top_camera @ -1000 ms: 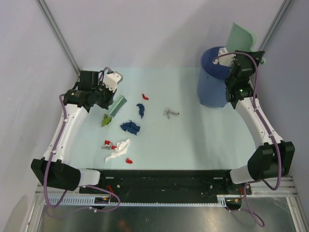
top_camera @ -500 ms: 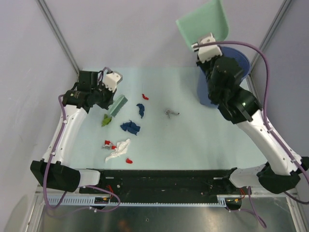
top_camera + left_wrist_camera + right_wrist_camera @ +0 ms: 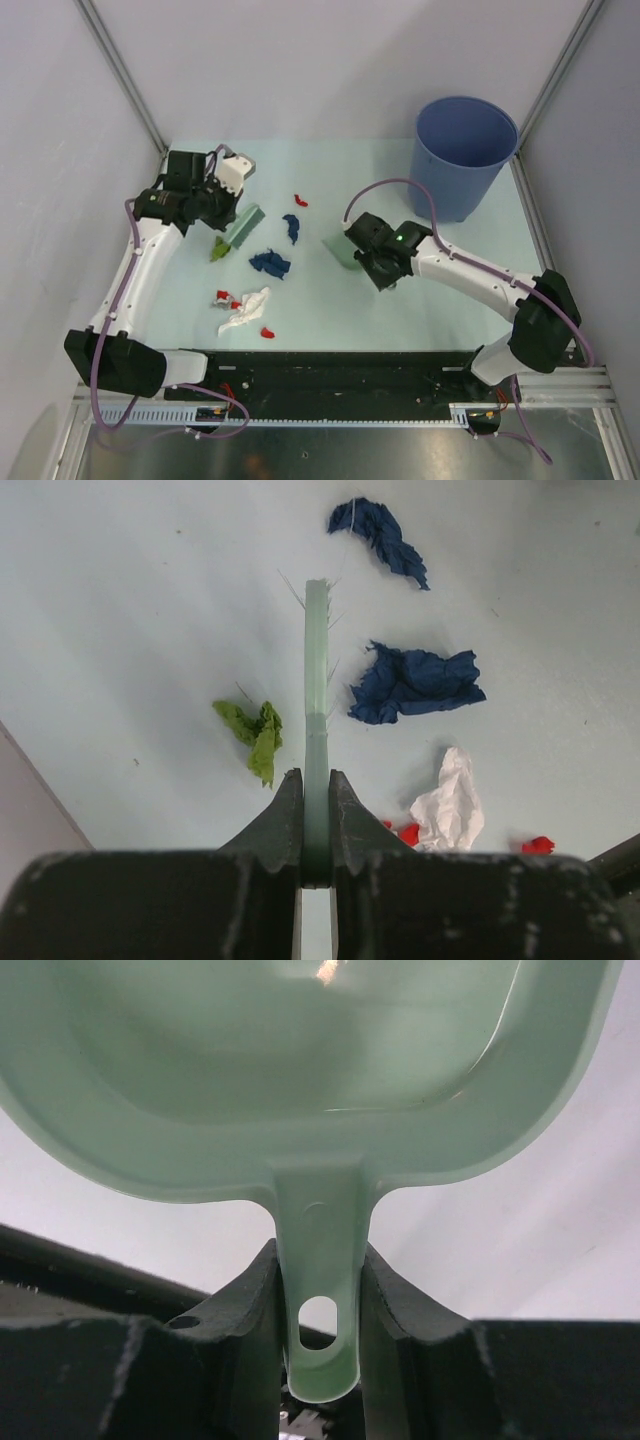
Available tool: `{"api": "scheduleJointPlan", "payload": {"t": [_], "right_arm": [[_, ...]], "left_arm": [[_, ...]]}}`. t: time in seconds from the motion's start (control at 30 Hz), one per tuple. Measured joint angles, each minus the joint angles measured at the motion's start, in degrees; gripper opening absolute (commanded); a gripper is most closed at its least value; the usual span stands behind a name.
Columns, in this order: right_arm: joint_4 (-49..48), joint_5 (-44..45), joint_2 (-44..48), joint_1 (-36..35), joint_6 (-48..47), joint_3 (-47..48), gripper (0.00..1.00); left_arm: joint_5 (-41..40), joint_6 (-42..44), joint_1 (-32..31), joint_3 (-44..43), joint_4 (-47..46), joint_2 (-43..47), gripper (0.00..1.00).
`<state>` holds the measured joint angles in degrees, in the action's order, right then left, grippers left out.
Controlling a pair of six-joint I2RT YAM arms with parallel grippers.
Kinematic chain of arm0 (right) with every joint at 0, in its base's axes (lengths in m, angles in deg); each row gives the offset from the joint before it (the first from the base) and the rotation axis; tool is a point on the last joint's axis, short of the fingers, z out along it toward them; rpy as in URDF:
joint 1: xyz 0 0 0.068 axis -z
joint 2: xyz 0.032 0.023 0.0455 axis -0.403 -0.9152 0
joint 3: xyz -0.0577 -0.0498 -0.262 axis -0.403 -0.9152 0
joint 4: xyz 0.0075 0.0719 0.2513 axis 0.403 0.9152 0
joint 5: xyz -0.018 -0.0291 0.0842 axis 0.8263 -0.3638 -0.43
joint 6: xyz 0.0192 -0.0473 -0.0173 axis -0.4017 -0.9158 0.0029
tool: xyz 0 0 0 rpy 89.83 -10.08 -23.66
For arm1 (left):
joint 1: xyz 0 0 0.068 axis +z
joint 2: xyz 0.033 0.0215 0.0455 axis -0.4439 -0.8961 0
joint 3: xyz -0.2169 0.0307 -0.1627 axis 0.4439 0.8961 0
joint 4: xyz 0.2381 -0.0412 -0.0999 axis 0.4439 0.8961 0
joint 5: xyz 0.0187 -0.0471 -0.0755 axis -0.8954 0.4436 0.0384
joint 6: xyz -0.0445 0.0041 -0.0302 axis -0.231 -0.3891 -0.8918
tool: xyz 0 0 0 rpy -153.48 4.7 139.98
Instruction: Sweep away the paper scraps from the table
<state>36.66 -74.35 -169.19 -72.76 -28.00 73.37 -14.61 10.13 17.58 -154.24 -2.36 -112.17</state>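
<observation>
The paper scraps (image 3: 270,263) lie on the table (image 3: 440,280), not swept up yet. The left gripper (image 3: 312,785) squeezes the brush (image 3: 316,660); the right gripper (image 3: 318,1255) squeezes the dustpan (image 3: 300,1060).

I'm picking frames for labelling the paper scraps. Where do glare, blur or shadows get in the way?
Right wrist: the dustpan fills the frame, a small glare spot at its top edge. Left wrist: brush, blue wad and white crumple sharp, shadows soft; the left gripper looks slightly soft. Top external: even light on the table, no glare.
</observation>
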Motion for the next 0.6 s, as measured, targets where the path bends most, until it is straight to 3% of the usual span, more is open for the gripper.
{"api": "scheduleJointPlan", "payload": {"t": [0.6], "right_arm": [[-4.9, -8.3, -5.0, -0.8, 4.9, -7.2, 0.00]], "left_arm": [[-1.6, -0.9, -0.3, 2.3, 0.0, 0.0, 0.00]]}}
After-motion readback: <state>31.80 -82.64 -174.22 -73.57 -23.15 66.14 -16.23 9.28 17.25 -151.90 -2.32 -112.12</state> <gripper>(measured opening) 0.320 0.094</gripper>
